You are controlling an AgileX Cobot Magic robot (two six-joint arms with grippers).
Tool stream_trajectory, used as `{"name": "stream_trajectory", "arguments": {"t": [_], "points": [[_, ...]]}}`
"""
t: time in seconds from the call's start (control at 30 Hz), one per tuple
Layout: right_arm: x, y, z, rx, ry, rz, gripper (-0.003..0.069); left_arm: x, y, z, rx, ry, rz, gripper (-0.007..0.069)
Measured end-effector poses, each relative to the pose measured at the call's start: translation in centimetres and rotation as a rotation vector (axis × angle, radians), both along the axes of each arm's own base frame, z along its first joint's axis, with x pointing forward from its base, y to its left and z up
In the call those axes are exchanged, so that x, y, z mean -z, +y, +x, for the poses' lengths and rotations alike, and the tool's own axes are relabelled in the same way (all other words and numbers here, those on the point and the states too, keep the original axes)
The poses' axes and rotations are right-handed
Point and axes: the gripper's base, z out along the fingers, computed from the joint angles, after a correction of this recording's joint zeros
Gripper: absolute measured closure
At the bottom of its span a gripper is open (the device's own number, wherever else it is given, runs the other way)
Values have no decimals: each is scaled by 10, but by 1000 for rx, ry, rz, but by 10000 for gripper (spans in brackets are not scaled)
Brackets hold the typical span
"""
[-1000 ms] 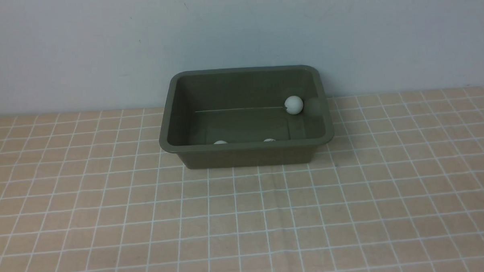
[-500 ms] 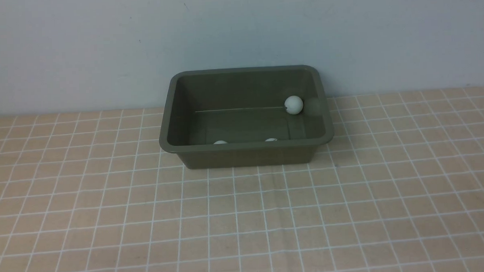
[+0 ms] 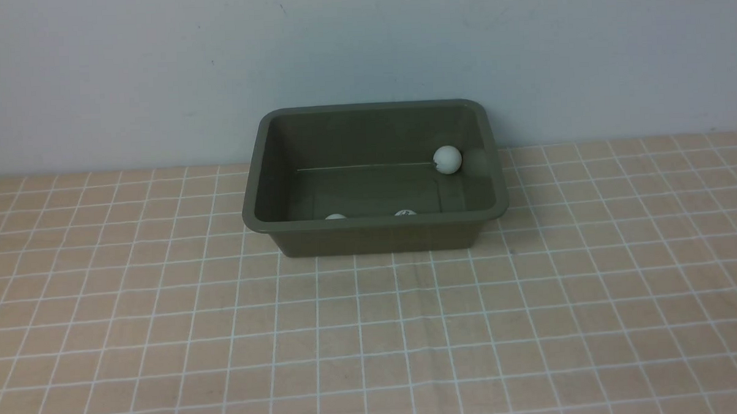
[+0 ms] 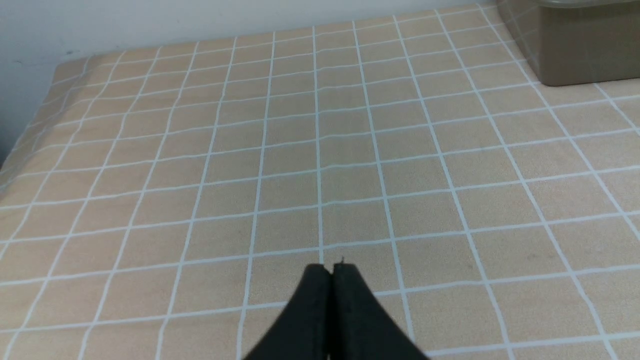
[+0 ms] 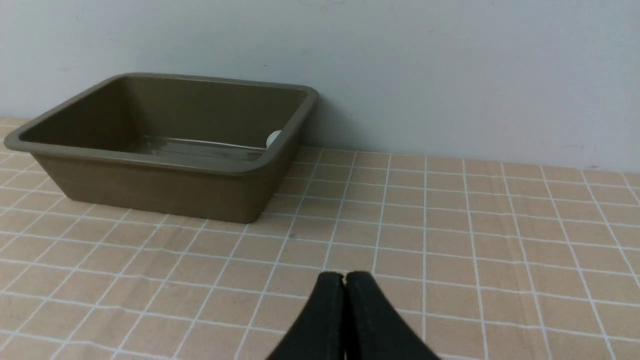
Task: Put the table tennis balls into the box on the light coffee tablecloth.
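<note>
All 3 balls (image 3: 447, 159) lie inside the box (image 3: 254, 192) on the tablecloth (image 3: 373, 329). Left gripper (image 4: 331, 270) and right gripper (image 5: 344, 276): both closed, empty, above cloth.

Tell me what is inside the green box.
The box holds three table tennis balls: one fully visible, two others showing only their tops. The near rim hides the rest.

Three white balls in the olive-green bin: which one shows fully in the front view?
The white ball at the olive-green plastic bin's far right corner. The other two sit against the near wall, only their tops showing over the rim.
</note>
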Motion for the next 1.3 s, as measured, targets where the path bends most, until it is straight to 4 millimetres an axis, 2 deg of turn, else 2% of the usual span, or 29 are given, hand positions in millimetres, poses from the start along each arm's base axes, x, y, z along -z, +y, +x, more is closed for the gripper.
{"name": "stream_trajectory", "arguments": {"t": [0.17,0.27,0.47,1.3], "points": [[32,2,6,-6,70,-22,677,0,0,0,0,0,0,693],[45,3,7,-11,89,-28,677,0,0,0,0,0,0,693],[60,4,9,-18,102,-33,677,0,0,0,0,0,0,693],[59,5,10,-26,65,-30,677,0,0,0,0,0,0,693]]}}
